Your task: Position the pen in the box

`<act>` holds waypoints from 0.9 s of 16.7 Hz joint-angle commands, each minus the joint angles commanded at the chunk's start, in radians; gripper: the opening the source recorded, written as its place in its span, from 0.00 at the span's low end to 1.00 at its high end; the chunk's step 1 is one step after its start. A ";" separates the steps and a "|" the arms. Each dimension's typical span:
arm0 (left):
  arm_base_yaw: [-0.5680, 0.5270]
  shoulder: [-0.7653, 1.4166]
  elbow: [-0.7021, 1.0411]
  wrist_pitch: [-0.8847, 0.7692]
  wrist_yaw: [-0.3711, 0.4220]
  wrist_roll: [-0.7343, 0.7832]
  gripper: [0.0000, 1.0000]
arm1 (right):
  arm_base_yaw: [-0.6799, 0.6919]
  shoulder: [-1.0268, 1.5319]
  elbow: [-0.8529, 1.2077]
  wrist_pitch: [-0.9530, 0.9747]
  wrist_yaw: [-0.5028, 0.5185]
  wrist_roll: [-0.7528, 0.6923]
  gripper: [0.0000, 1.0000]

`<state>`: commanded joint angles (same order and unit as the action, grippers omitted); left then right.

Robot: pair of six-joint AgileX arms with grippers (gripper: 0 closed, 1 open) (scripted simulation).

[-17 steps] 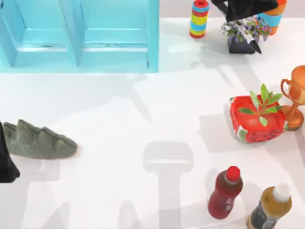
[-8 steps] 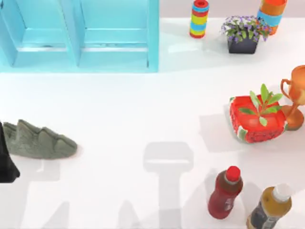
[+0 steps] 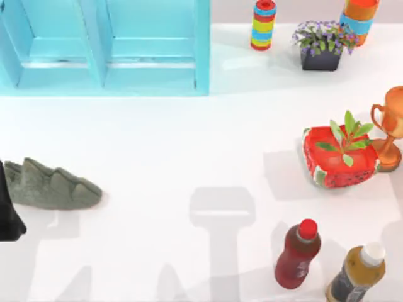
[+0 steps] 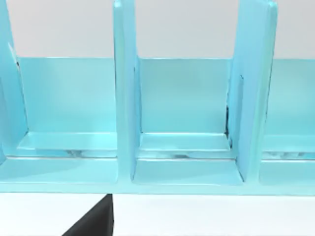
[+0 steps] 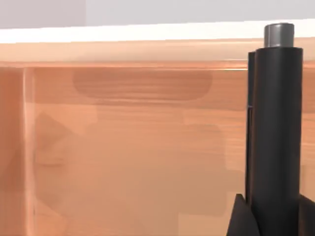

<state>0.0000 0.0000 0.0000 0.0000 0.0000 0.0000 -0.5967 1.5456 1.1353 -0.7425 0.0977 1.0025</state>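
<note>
Top view: box (image 3: 201, 47) sits at the table's (image 3: 189, 151) far left, its visible compartments bare. The left arm (image 3: 7, 217) is parked at the left edge, near the grey rock (image 3: 53, 185).

Left wrist view faces the box bays, also bare. Left end effector (image 4: 93, 223): grip state cannot tell.

Right wrist view: a dark rod (image 5: 275, 123) with a grey cap stands against a wood surface. It may be the pen, unconfirmed, so the pen's place cannot be told. Right end effector (image 5: 243, 219): cannot tell.

Risks: a thin divider could deflect the pen, or it could roll off if dropped short.

Purple flowers fill the planter (image 3: 320, 60), and a sprout grows in the red pot (image 3: 340, 160).
</note>
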 joint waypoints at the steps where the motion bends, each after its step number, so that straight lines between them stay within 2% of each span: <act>1: 0.000 0.000 0.000 0.000 0.000 0.000 1.00 | 0.006 -0.014 -0.019 0.015 0.008 0.011 0.00; 9: 0.000 0.000 0.000 0.000 0.000 0.000 1.00 | 0.019 -0.010 -0.021 0.037 0.014 0.020 0.00; 15: 0.000 0.000 0.000 0.000 0.000 0.000 1.00 | 0.161 -0.004 -0.038 0.260 0.016 0.034 0.00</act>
<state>0.0000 0.0000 0.0000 0.0000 0.0000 0.0000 -0.4356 1.5414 1.0969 -0.4824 0.1142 1.0360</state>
